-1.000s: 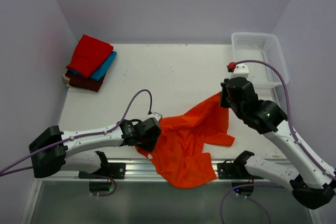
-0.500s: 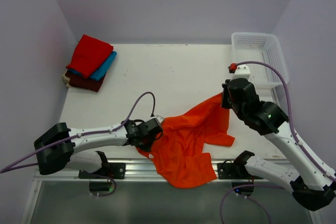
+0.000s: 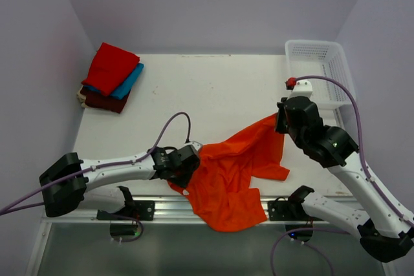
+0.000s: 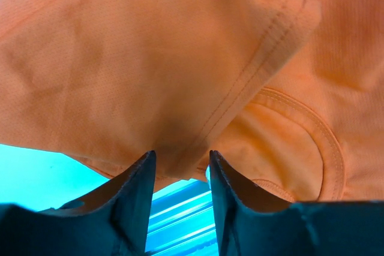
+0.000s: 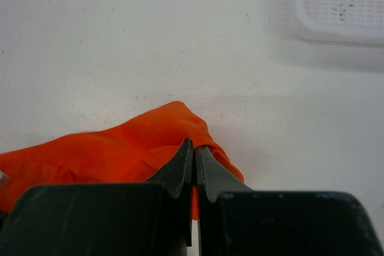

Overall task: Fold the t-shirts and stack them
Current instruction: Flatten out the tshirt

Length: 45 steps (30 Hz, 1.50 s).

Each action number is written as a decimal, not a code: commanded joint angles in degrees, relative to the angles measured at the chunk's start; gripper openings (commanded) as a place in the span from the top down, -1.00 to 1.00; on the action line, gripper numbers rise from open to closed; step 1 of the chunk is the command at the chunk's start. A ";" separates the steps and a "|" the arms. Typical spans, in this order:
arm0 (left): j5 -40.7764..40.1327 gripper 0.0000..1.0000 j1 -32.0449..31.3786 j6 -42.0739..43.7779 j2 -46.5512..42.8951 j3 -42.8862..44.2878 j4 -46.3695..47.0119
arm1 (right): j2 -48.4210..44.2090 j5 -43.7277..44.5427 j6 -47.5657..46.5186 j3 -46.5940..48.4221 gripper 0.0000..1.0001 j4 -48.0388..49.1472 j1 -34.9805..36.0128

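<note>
Orange t-shirt, lower centre: we are spreading it flat, right jaws clamping its corner, left jaws standing part-open at a hem we judge needs gripping next.

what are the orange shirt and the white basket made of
orange t-shirt: looks like thin matte knit cloth, maybe synthetic; close up it shows a fine mesh texture, stitched hems and soft folds.
white basket: seems rigid plastic; its walls and floor are a moulded grid of small holes.

The left hand has its fingers parted; the right hand is pinched tight.
</note>
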 commanded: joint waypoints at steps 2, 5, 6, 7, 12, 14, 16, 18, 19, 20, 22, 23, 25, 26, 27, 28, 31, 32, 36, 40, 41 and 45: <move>2.54 0.06 -0.93 -0.11 -0.64 0.10 1.40 | -0.35 0.32 -0.79 -0.10 1.00 0.91 -0.78; 2.81 0.13 -0.85 0.07 -0.03 -0.77 2.10 | -0.62 0.14 -0.88 -0.10 1.00 0.91 -1.04; 3.42 0.16 -0.93 0.33 0.33 -1.04 2.54 | -0.71 0.14 -0.88 -0.10 1.00 0.91 -1.13; 4.38 0.19 -0.93 0.60 1.55 -1.21 2.89 | -0.71 0.14 -0.88 -0.10 1.00 0.91 -1.13; 5.62 0.49 -0.93 0.95 4.11 -2.45 4.38 | -1.14 0.14 -1.05 -0.53 1.00 0.91 -1.48; 5.62 0.67 -0.85 0.86 3.94 -2.53 4.39 | -1.32 0.06 -1.05 -0.53 1.00 0.91 -1.66; 5.36 0.70 -0.85 0.86 4.11 -2.62 4.39 | -1.58 0.05 -0.97 -0.62 1.00 0.91 -1.75; 5.44 0.84 -0.85 0.86 4.29 -2.36 4.21 | -1.67 -0.21 -1.05 -0.62 1.00 0.91 -1.83; 5.10 1.00 -0.85 0.78 4.02 -2.18 3.77 | -1.76 -0.12 -1.05 -0.71 1.00 0.91 -1.83; 4.83 1.00 -0.93 0.69 3.67 -2.01 3.42 | -1.76 -0.12 -0.97 -0.80 1.00 0.91 -1.92; 2.64 1.00 -0.93 -0.01 1.23 -0.08 1.06 | -1.85 -0.21 -1.05 -0.80 1.00 0.91 -1.92; 1.24 1.00 -1.11 -0.45 0.08 2.45 -0.17 | -1.85 -0.21 -1.14 -0.80 1.00 0.82 -2.10; -4.55 1.00 -1.37 -1.85 -4.73 6.06 -3.25 | -1.94 -0.04 -1.14 -0.80 1.00 0.91 -2.18; -6.75 1.00 -1.37 -2.30 -6.51 8.08 -6.22 | -1.94 -0.03 -1.06 -0.71 1.00 0.91 -2.27; -11.64 1.00 -1.37 -2.82 -8.26 12.36 -7.82 | -1.94 0.31 -1.05 -0.80 1.00 0.91 -2.27; -14.22 1.00 -1.37 -3.53 -11.68 14.50 -10.62 | -1.85 0.41 -0.88 -0.80 1.00 0.91 -2.53; -24.67 1.00 -1.37 -3.88 -16.88 22.50 -15.80 | -1.76 0.76 -0.70 -0.80 1.00 0.91 -3.24; -27.31 1.00 -1.37 -3.88 -17.77 26.26 -17.31 | -1.76 0.58 -0.70 -0.62 1.00 0.91 -3.33; -40.13 1.00 -1.29 -3.18 -21.46 34.54 -22.94 | -1.94 1.81 -0.88 0.08 1.00 0.91 -4.03; -47.71 1.00 -1.37 0.58 -24.54 40.17 -24.62 | -3.51 3.30 -1.40 1.04 1.00 1.70 -3.94; -49.21 1.00 -1.37 1.73 -25.06 41.57 -24.01 | -4.04 3.48 -1.58 1.57 1.00 2.05 -4.03; -49.58 1.00 -1.37 11.74 -28.14 42.73 -15.76 | -6.07 3.22 -4.21 3.59 1.00 3.98 -4.03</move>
